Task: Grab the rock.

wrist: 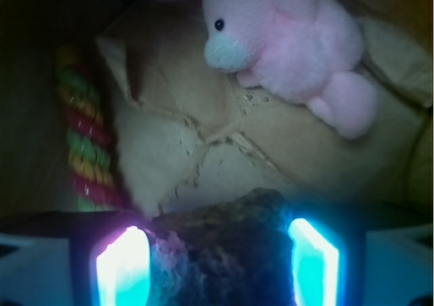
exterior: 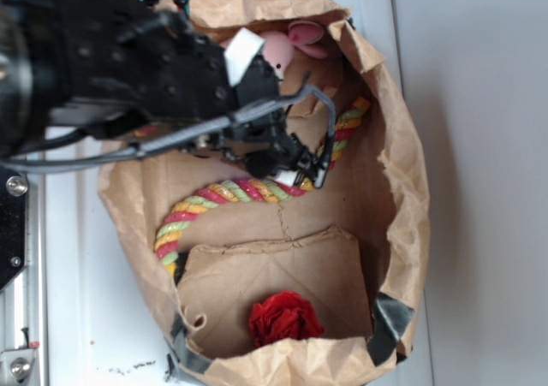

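The rock [wrist: 224, 241] is a dark, rough, speckled chunk low in the wrist view. It fills the gap between my gripper's [wrist: 215, 265] two glowing pads, and both pads touch its sides. In the exterior view my gripper [exterior: 301, 170] reaches down inside the brown paper bag [exterior: 402, 172], over the bag's floor near the rope. The arm and fingers hide the rock in that view.
A pink plush animal [wrist: 291, 41] lies just beyond the rock, at the bag's far end [exterior: 282, 48]. A striped rope curves across the bag floor. A red ruffled ball [exterior: 284, 317] sits at the near end. The bag walls rise all round.
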Robot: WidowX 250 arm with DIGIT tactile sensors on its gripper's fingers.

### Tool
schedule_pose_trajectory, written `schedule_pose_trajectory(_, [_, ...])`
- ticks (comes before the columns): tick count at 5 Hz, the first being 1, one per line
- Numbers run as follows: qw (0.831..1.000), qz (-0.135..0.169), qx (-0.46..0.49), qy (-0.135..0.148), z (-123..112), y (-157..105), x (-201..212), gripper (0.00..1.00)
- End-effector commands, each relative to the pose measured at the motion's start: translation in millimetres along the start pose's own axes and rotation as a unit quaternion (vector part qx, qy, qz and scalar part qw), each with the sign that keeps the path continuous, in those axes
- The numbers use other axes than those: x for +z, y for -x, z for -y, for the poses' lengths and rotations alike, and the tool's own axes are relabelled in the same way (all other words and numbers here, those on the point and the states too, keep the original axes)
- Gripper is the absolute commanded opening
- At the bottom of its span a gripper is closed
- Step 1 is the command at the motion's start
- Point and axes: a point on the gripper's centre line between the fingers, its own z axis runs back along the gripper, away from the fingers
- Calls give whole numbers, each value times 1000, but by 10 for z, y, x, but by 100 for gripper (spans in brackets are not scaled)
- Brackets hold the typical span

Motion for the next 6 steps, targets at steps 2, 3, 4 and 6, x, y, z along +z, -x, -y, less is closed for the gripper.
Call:
schedule_pose_trajectory(2, [997, -4, -67, 29, 92, -99, 586, 0])
schedule_pose_trajectory(3, [982, 20, -177, 55, 165, -11, 668, 0])
schedule_pose_trajectory(4, [959, 28, -268, 89, 254, 44, 809, 0])
schedule_pose_trajectory(6, [943, -29, -329, 41, 431, 13, 1046, 0])
